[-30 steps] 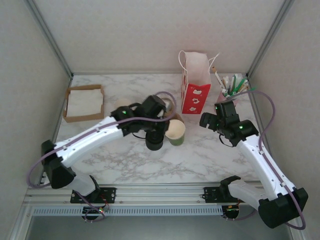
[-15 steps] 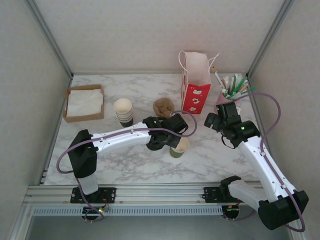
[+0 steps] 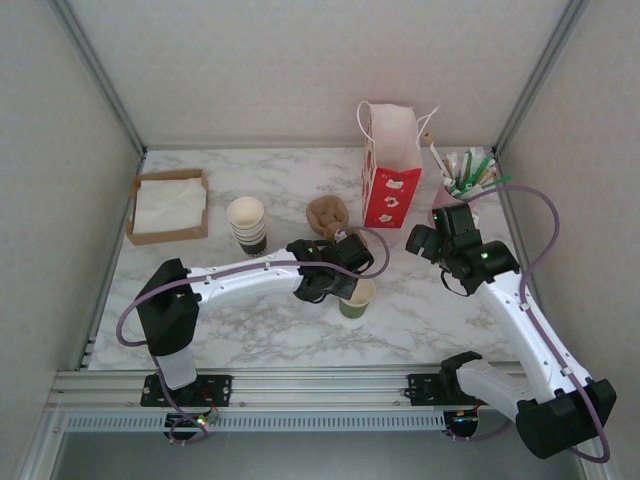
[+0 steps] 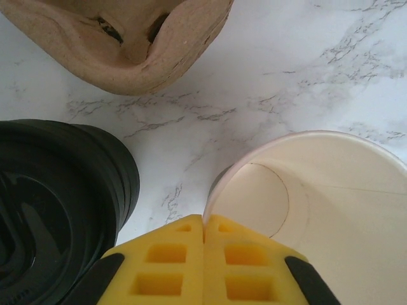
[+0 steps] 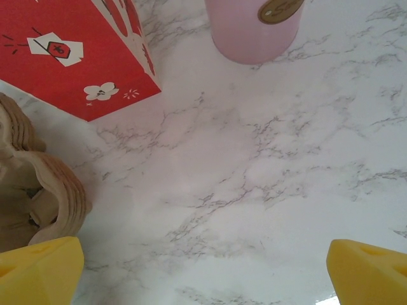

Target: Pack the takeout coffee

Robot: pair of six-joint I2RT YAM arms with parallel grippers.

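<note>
Your left jaws are clenched on the takeout coffee cup. In the left wrist view the cup's rim runs straight into the seam where the yellow waffle-moulded pads meet, with one pad outside the wall and one inside. The cup stands upright on the counter, a little right of centre and toward the near edge. Its mouth is open, showing a smooth cream paper lining above dark green sides.

You have clutter close on two sides of that grip. A squat stack of glossy black plastic lids sits just beside the cup on its left. Just beyond, a nested pile of tan moulded-pulp carriers lies with rough, rounded lobes. From above, that pile sits between a stack of cream-rimmed paper cups on the left and a red paper bag on the right. The bag stands upright with its white top open and has white printed patches on its side.

Your right jaws are released, and their yellow fingertips stand far apart over bare marble-veined counter. Ahead of them is a smooth pink tumbler holding stirrers, with the bag's red corner to its left.

At the far left, a shallow brown cardboard tray holds white napkins, well apart from everything else.
</note>
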